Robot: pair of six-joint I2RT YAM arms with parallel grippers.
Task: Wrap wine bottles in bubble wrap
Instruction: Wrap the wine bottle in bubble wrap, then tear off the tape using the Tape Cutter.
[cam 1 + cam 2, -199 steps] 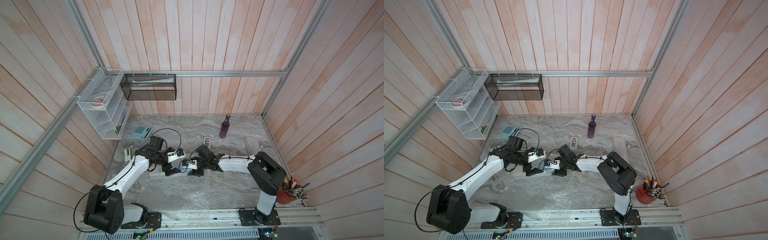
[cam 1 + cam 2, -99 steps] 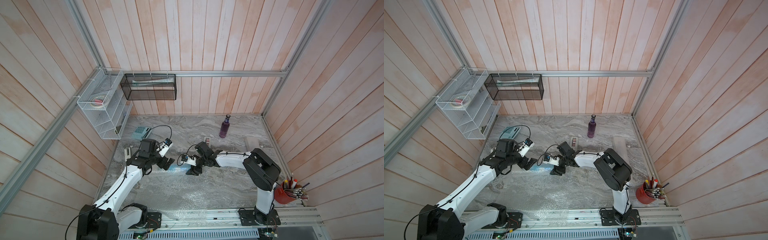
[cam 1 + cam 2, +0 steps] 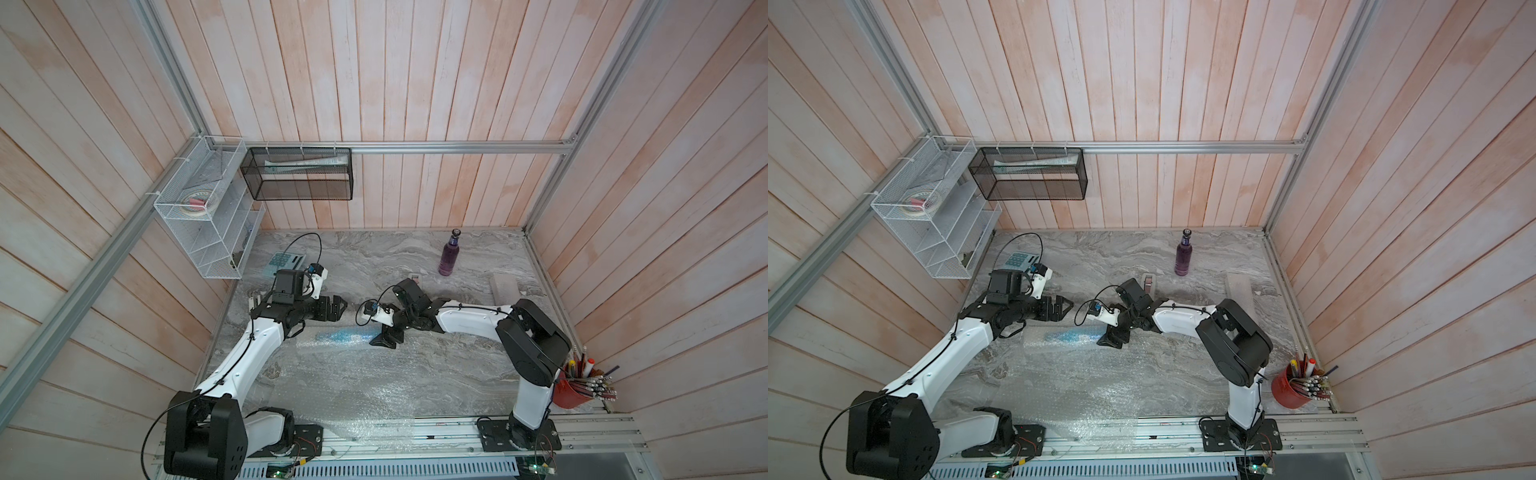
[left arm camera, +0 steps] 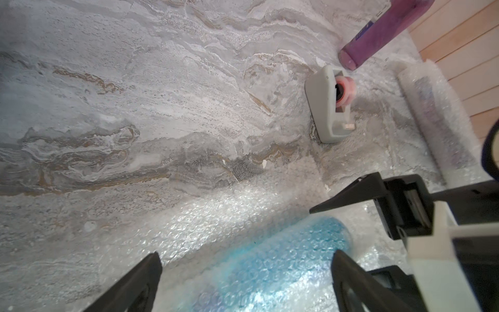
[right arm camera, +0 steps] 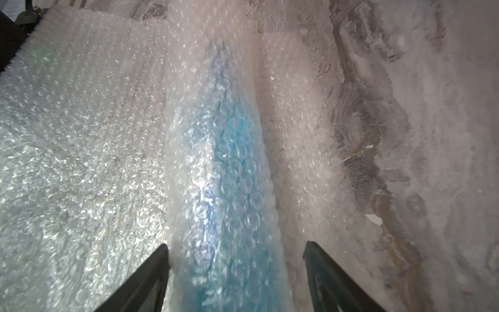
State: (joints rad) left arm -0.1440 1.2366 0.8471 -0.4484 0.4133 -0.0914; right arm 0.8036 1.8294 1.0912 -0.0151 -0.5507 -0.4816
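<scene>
A bright blue wine bottle [image 3: 347, 336] [image 3: 1073, 333] lies on its side, rolled in the far edge of the bubble wrap [image 3: 353, 386] [image 3: 1079, 386] sheet. My right gripper [image 3: 384, 338] [image 5: 236, 243] is open astride the bottle's end [image 5: 224, 189]; one finger [image 5: 159, 259] touches the wrap, the other stands clear. My left gripper [image 3: 332, 309] [image 4: 245, 252] is open, raised just behind the wrapped bottle [image 4: 270, 264], holding nothing. A purple wine bottle [image 3: 449, 255] [image 3: 1183, 255] [image 4: 378, 35] stands upright at the back.
A grey tape dispenser [image 3: 415, 277] [image 4: 329, 105] sits between the right arm and the purple bottle. A rolled bubble-wrap tube [image 3: 505, 286] [image 4: 432, 113] lies at the right. A calculator [image 3: 284, 262] lies back left; a red pencil cup [image 3: 573, 390] stands front right. Wire racks [image 3: 208, 216] hang on the walls.
My left gripper has drawn back from the wrapped blue bottle. My right gripper's jaws have widened around the bottle's end while staying in place.
</scene>
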